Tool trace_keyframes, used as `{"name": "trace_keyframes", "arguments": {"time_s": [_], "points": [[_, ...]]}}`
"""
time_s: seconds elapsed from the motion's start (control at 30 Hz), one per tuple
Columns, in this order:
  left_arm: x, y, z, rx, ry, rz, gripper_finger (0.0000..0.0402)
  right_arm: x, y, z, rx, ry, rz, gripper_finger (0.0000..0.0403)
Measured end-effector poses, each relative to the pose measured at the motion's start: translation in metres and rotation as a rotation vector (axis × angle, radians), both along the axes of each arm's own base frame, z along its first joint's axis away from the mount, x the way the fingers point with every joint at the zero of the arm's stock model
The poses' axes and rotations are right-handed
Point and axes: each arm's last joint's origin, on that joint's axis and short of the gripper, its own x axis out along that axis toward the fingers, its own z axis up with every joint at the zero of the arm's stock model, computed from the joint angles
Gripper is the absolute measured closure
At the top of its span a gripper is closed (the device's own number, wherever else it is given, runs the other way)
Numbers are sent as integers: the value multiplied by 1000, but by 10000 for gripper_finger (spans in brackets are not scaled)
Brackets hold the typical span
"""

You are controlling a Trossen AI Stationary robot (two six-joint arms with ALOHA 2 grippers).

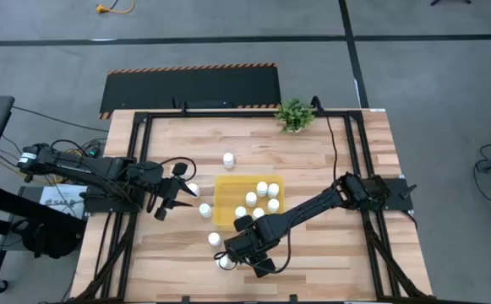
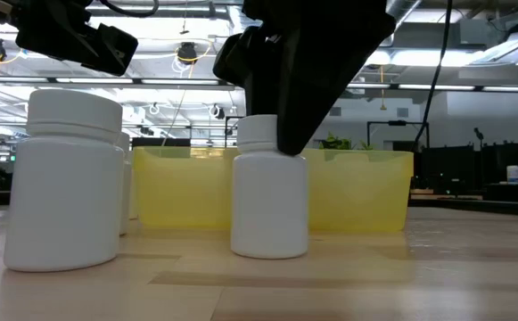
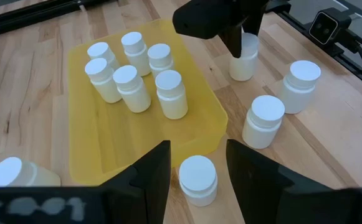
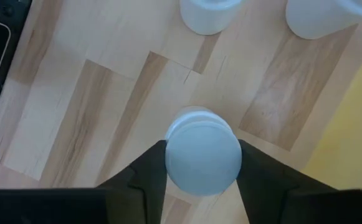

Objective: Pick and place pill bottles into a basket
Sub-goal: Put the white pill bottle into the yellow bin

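My right gripper (image 4: pixel 202 152) points steeply down near the table's front, in front of the yellow basket (image 1: pixel 224 190), and is shut on a white pill bottle (image 2: pixel 269 201). Several pill bottles (image 3: pixel 134 78) stand upright in the basket. More stand on the wood around it: two (image 3: pixel 299 84) (image 3: pixel 265 121) near the held one, and one (image 3: pixel 197 180) just beyond my left gripper. My left gripper (image 3: pixel 196 149) hovers at the table's left, with a gap between its fingers and nothing in it. My right gripper pinches the bottle's round cap (image 4: pixel 171 155) between its two fingers, one on each side. The fingers come from above, pointing steeply down. The bottle stands upright with its base (image 2: pixel 269 250) on the table.
A small green potted plant (image 1: pixel 294 114) stands at the far edge. Single bottles stand at the far middle (image 1: pixel 228 158) and left of the basket (image 1: pixel 204 209). The black frame rails (image 1: pixel 144 152) run along the table's sides. Bare wood lies to the right of the basket.
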Motion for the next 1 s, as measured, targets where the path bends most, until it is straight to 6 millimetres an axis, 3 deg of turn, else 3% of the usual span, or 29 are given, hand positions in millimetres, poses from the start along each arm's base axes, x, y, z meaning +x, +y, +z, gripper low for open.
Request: {"name": "trace_keyframes", "arguments": {"time_s": [0.23,0.4,0.77,1.0], "points": [[0,0,0,0,0,1,257,1,-3,0,9,10,-60,224],[0,0,0,-1,1,1,257,1,-8,3,4,33,-83,250],[-1,0,-1,2,18,1,257,-4,-12,30,-22,80,-62,237],[-1,0,-1,2,16,1,257,-11,-14,51,-48,135,-60,252]]}}
